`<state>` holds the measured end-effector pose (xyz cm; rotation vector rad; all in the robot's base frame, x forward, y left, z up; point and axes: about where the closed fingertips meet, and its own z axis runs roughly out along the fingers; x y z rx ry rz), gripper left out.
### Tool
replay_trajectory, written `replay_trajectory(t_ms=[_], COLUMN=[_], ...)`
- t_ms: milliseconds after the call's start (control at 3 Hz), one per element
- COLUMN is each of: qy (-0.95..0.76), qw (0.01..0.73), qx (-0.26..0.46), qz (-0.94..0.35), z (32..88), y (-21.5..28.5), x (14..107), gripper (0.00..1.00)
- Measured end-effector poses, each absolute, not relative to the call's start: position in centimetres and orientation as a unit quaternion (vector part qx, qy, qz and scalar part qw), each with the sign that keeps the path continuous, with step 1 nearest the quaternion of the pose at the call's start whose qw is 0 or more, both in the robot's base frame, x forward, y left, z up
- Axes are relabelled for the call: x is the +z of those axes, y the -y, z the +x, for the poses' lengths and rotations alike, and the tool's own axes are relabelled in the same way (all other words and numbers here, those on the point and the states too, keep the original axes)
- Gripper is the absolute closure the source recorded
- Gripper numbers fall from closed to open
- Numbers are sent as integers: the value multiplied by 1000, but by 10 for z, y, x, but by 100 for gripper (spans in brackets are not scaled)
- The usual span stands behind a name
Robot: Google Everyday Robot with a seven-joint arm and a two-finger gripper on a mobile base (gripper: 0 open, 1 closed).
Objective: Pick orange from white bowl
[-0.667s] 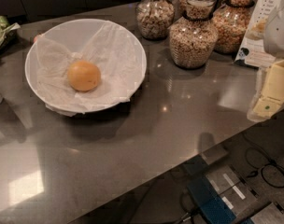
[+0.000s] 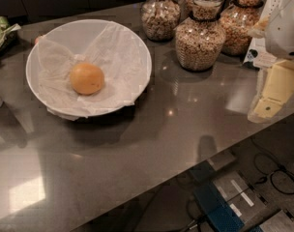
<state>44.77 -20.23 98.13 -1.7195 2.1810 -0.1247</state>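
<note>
Dark polished desk [image 2: 137,168] fills my view, with cables and blue-grey hardware [image 2: 224,202] on the floor past its near edge. Against the earlier frame I see almost nothing changed: the orange [image 2: 87,79] lies at the same spot in the white bowl [image 2: 89,25], on the crinkled paper lining [image 2: 118,47], a little left of the bowl's centre. The bowl has not shifted. The gripper [image 2: 267,105] hangs about where it was at the far right edge, pale yellow under the white arm housing, over the desk's right end, well apart from the bowl and touching neither it nor the fruit. Whether it is open or closed I cannot tell.

Glass jars [image 2: 200,40] of grains stand behind the bowl, unlabelled. A white card [image 2: 257,57] beside them carries dark marks I cannot read. A green packet [image 2: 2,30] shows at the left edge.
</note>
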Motion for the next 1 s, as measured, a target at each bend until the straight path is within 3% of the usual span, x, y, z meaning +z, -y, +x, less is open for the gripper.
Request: replay_trajectory(t_ms=[667,1000], qy=[-707,-706], qw=[260,263], qx=[-16,-15], qz=[-657,-657], z=[503,502], y=[102,101], x=[996,997], gripper=[0,0])
